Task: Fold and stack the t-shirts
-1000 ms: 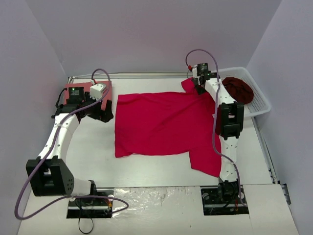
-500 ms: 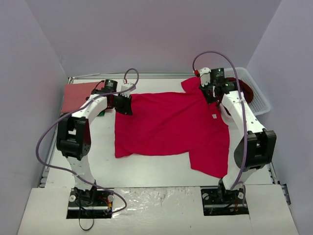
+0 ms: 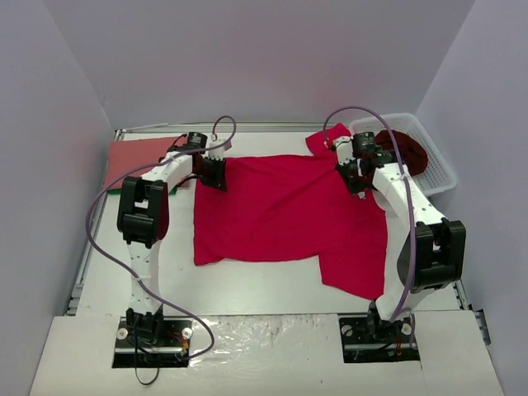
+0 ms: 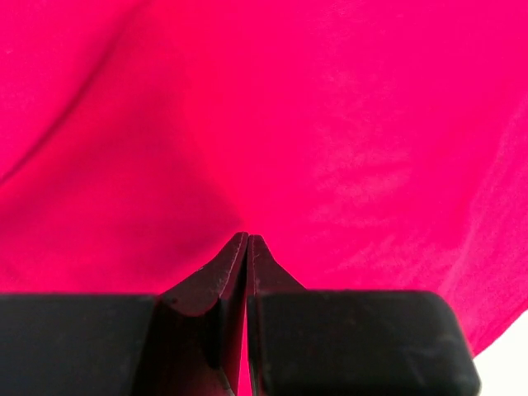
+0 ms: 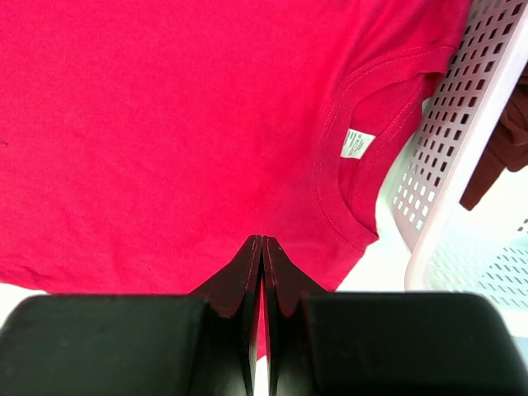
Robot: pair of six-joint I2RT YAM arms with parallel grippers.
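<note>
The bright crimson t-shirt (image 3: 280, 214) lies spread out flat in the middle of the table. My left gripper (image 3: 213, 175) is down at the shirt's far left corner. In the left wrist view its jaws (image 4: 247, 238) are shut, with the crimson cloth (image 4: 330, 124) puckering towards the tips. My right gripper (image 3: 356, 177) sits at the far right edge beside the collar. Its jaws (image 5: 262, 239) are shut above the shirt, just left of the white neck label (image 5: 357, 143). The salmon-red t-shirt (image 3: 136, 153) lies folded at far left. The maroon t-shirt (image 3: 402, 148) is bunched up in the basket.
The white lattice basket (image 3: 437, 177) stands at the far right, and its wall (image 5: 462, 148) is close to my right gripper. One sleeve (image 3: 318, 142) pokes out behind the right arm. Grey walls enclose the table on three sides.
The left arm has swung in from the side onto the crimson shirt's far edge. The left gripper came over from the salmon shirt. Both grippers went from open to shut.
</note>
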